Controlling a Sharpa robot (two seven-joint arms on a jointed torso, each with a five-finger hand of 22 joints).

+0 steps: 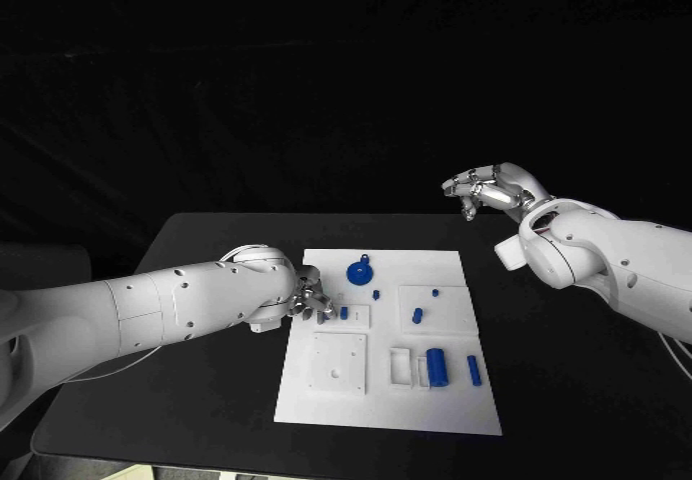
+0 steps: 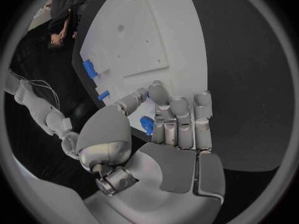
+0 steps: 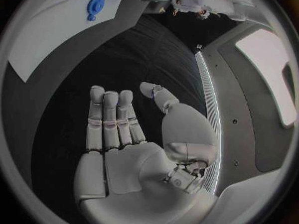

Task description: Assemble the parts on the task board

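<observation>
Altogether, at least eight blue parts point(image 1: 436, 367) occupy one task board point(image 1: 450, 405).

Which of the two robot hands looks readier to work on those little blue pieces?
The left robot hand: it sits at the task board's edge, fingers beside a small blue part. The right robot hand is raised beyond the table's far edge, holding nothing.

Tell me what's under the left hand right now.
The left hand hovers over the task board's left edge. A small blue part shows beneath its fingers; whether they touch it is hidden.
</observation>
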